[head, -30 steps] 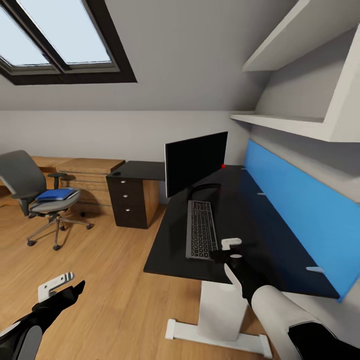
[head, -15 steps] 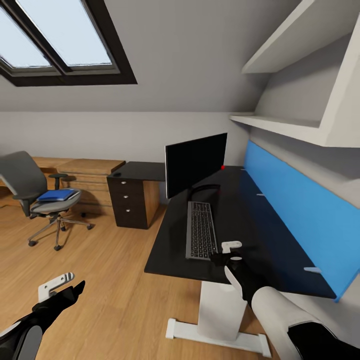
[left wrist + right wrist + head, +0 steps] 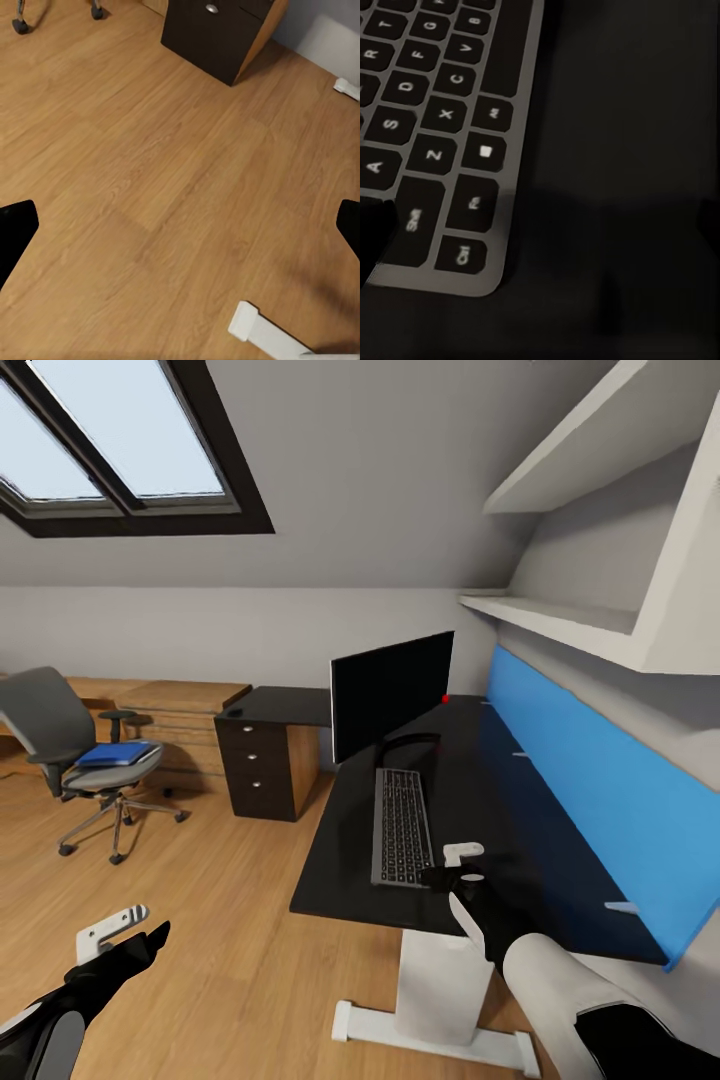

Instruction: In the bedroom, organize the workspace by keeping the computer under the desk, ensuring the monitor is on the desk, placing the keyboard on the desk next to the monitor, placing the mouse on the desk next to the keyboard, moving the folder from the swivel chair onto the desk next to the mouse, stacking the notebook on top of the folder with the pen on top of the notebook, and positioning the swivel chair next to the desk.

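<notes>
Both grippers' fingers spread, empty; right gripper (image 3: 455, 865) hovers unmoved beside keyboard (image 3: 401, 824), only camera shifts — keyboard placed, folder (image 3: 117, 753) waits on chair (image 3: 75, 755).

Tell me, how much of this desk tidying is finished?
Done: black-screened monitor and slim silver keyboard sit together on the black-topped desk. In hand: right gripper hovers beside the keyboard. Left: bright blue folder lies on the grey swivel chair, far from the desk.

Keyboard (image 3: 442, 135) keycaps legible: Z, X, A, D, C, V, Shift, Ctrl, Fn, Alt, near desk (image 3: 622, 150) front edge
</notes>
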### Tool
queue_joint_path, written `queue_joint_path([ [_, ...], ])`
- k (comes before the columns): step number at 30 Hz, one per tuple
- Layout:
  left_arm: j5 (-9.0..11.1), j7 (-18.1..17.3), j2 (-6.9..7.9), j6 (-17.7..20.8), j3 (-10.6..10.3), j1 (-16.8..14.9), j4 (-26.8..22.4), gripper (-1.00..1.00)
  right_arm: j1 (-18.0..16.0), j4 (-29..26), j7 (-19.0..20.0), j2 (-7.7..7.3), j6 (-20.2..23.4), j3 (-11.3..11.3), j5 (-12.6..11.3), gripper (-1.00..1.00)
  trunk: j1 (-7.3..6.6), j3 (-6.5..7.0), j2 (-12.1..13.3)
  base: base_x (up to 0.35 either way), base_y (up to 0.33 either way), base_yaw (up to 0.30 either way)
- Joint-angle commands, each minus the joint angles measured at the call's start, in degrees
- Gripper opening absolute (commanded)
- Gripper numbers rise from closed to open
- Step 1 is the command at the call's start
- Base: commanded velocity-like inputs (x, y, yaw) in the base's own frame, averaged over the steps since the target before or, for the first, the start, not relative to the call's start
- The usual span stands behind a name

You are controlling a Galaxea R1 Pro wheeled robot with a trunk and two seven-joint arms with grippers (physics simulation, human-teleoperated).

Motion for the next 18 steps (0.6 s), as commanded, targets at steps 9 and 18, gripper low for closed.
queue_joint_path([
  [9,0.62,0.51,0.02,0.28,-0.03,-0.03,-0.08,1.0,-0.01,-0.1,-0.37,-0.06,0.09,0.48,-0.42,1.0,-0.88,0.66,1.58,0.0,0.0,0.0],
  [18,0.62,0.52,-0.03,0.22,-0.1,-0.03,-0.08,1.0,0.07,-0.72,-0.05,0.0,-0.25,0.52,-0.66,1.0,-0.88,0.66,1.58,0.0,0.0,0.0],
])
